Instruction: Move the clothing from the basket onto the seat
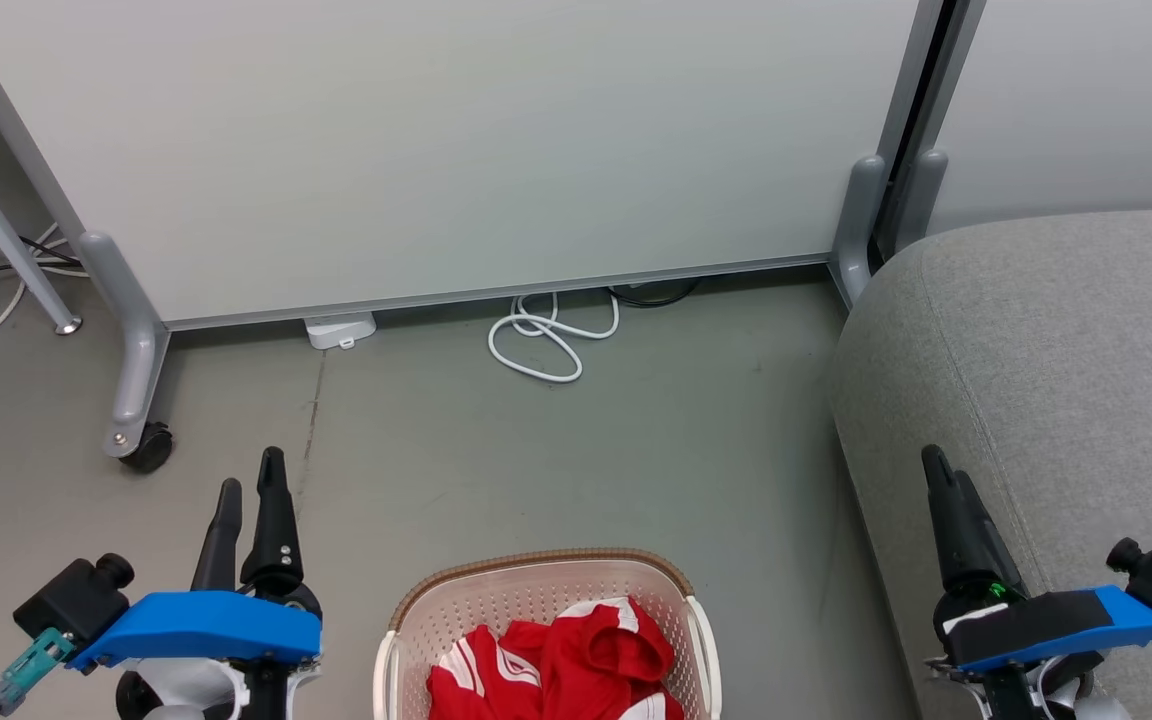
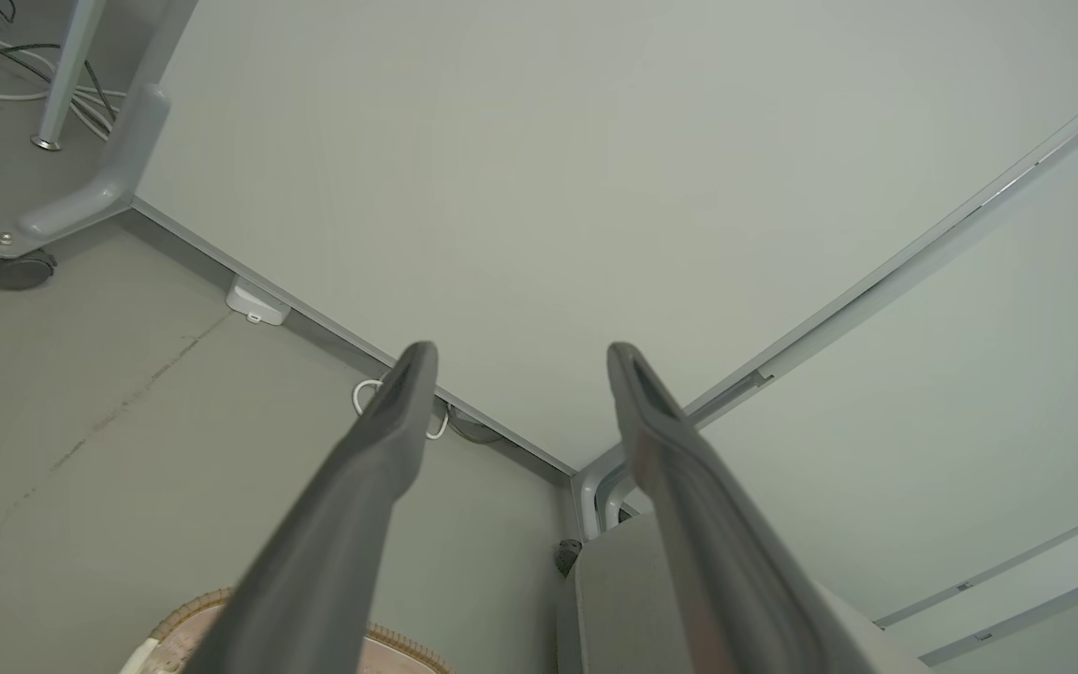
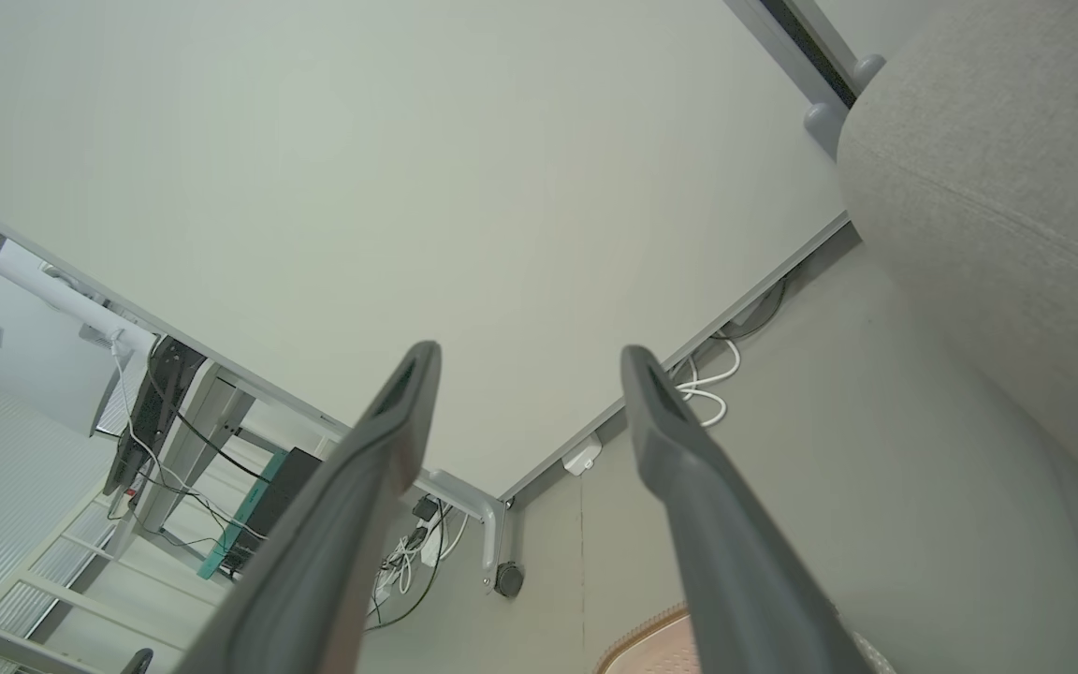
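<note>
Two sets of fingers, both spread wide & holding nothing. Left fingers (image 1: 274,505) hang over the floor (image 1: 636,450), just left of the basket (image 1: 536,592). Right fingers (image 1: 956,520) hang over the sofa (image 1: 1056,350) edge, at right. Basket sits on the floor btwn the two arms, near the sofa but apart from it. Red clothing (image 1: 556,665) w/ white stripes lies crumpled inside the basket, below its brown rim. White cable (image 1: 546,345) is coiled on the floor by the pale partition (image 1: 436,150) behind.
</note>
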